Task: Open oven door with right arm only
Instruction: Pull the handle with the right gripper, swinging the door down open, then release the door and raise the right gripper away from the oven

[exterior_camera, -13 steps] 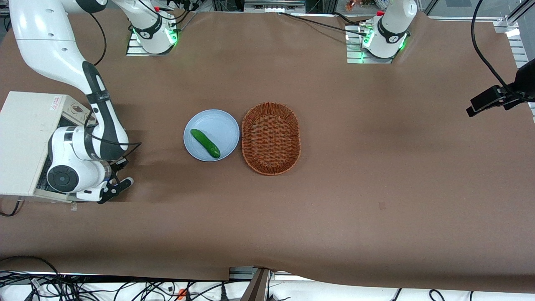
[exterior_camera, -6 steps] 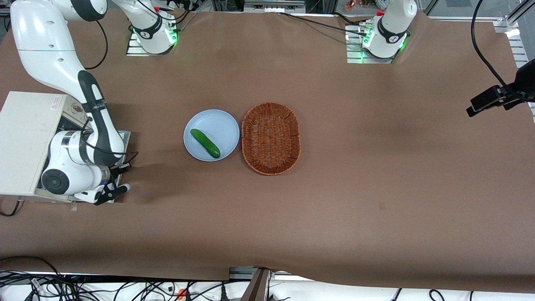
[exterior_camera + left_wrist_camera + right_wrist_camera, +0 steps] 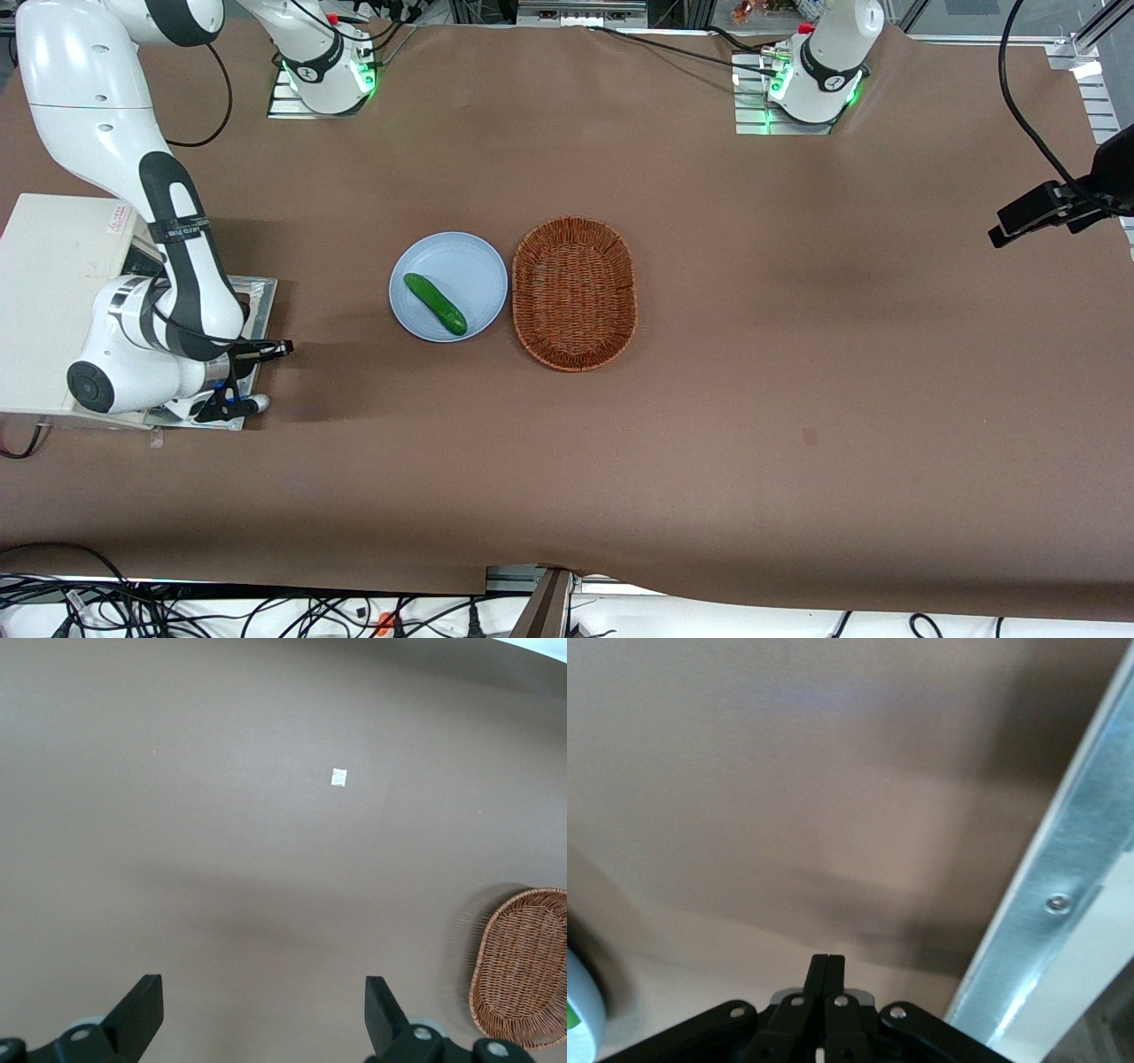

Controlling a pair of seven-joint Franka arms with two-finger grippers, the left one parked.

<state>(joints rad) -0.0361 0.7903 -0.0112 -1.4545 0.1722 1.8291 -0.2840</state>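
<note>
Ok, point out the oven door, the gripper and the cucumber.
oven door (image 3: 259, 292): front view, metal frame edge beside the arm.
gripper (image 3: 827, 979): right wrist view, tips of the shut fingers.
cucumber (image 3: 435, 304): front view, middle of its body.

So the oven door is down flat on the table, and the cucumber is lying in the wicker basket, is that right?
Not quite. The oven door does lie open under the right arm's gripper, whose fingers are shut. But the front view shows the cucumber on the blue plate, beside the basket, not in it.
</note>
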